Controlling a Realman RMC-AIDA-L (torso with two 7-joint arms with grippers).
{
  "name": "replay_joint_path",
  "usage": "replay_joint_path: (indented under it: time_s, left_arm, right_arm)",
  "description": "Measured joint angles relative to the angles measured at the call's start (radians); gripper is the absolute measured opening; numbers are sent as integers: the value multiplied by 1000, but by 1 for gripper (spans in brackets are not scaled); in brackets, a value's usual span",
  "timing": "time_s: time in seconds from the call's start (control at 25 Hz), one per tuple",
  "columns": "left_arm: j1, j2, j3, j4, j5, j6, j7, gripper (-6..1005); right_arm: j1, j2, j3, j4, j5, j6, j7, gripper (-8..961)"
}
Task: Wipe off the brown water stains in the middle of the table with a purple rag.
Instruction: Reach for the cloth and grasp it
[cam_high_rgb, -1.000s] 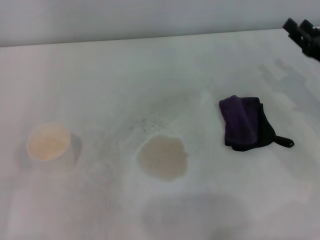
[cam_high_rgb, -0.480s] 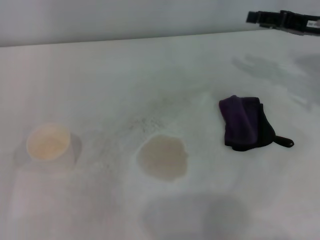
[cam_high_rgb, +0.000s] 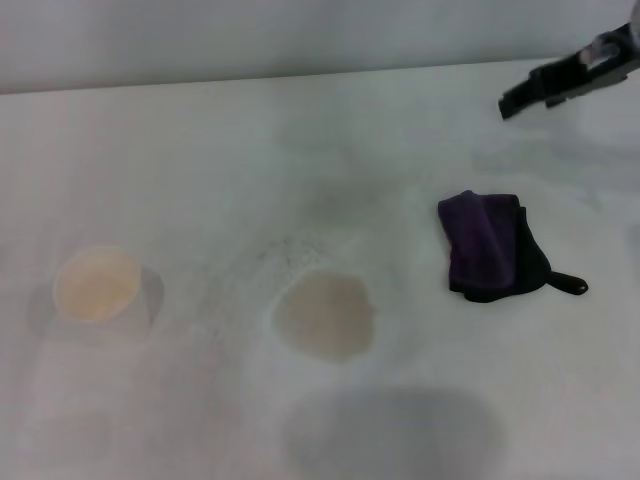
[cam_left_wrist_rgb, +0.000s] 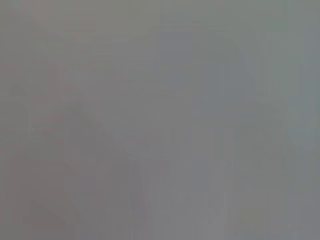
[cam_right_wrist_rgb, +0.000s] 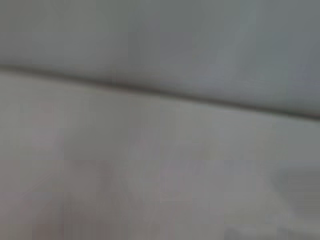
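Observation:
In the head view the purple rag (cam_high_rgb: 492, 245) lies folded on the white table (cam_high_rgb: 200, 150), right of centre, its black tab pointing right. The brown water stain (cam_high_rgb: 325, 316), a roundish tan puddle, lies in the middle, left of the rag. My right gripper (cam_high_rgb: 515, 103) reaches in from the upper right edge, above and behind the rag, not touching it. My left gripper is out of view. The left wrist view shows only plain grey. The right wrist view shows the table's surface and far edge (cam_right_wrist_rgb: 150, 90).
A white paper cup (cam_high_rgb: 98, 288) stands at the left, well apart from the stain. Faint grey speckles (cam_high_rgb: 290, 250) lie behind the stain. A large grey shadow patch (cam_high_rgb: 390, 430) lies near the front edge.
My right gripper has moved in from the upper right corner, left and down toward the rag. The rag, stain and cup have not moved.

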Motion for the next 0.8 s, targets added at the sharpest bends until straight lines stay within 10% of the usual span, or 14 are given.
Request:
replay_joint_path:
  time_s: [0.28,0.8]
  left_arm:
    - [-6,1,0,0,-4,0,8,893]
    - [-7,-2,0,1,-10,-7,10,894]
  right_arm:
    - [41,7,-264,-1,-39,72,172,647]
    - [79,8,-332,204,19,26,191,642]
